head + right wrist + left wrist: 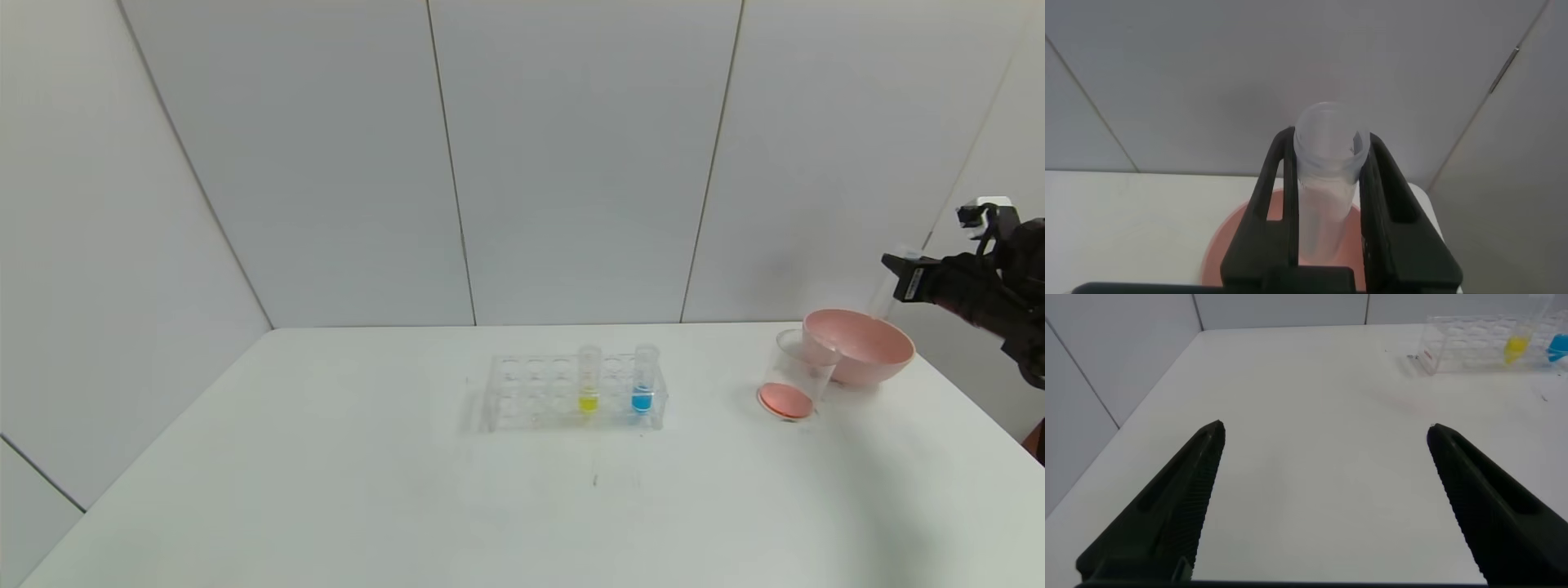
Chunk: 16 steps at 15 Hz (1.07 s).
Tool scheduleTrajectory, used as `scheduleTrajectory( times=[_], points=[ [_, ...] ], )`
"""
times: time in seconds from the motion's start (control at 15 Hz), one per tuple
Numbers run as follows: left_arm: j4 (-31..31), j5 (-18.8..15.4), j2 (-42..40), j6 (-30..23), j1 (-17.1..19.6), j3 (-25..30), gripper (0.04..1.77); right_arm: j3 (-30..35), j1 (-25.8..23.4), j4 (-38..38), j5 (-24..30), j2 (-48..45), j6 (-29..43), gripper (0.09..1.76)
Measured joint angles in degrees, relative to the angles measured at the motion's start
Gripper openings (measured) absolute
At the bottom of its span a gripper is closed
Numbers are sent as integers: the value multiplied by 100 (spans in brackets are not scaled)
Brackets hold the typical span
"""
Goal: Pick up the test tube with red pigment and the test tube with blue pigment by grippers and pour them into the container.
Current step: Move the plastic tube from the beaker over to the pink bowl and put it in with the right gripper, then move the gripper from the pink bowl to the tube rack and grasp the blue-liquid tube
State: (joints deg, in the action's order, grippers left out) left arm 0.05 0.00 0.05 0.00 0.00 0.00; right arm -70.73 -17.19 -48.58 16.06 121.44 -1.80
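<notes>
My right gripper is raised at the far right, just above and to the right of the pink bowl. In the right wrist view it is shut on a clear test tube that shows no liquid. The container, a clear tapered cup, stands left of the bowl with red-orange liquid in its bottom. The test tube with blue pigment stands upright in the clear rack and also shows in the left wrist view. My left gripper is open and empty over the table's left part, out of the head view.
The pink bowl sits at the table's back right and shows under the held tube in the right wrist view. A tube with yellow liquid stands in the rack left of the blue one. White wall panels close the back.
</notes>
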Motion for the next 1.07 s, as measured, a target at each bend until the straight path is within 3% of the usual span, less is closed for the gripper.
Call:
scheduleTrajectory(
  times=[0.33, 0.67, 1.07],
  points=[
    [-2, 0, 0, 0, 0, 0, 176, -366, -52, -121, 17, 623, 35, 49],
    [2, 0, 0, 0, 0, 0, 176, -339, -17, -123, -32, 680, 69, 105],
    [-2, 0, 0, 0, 0, 0, 176, 161, 77, -150, -13, 300, 121, 140]
  ],
)
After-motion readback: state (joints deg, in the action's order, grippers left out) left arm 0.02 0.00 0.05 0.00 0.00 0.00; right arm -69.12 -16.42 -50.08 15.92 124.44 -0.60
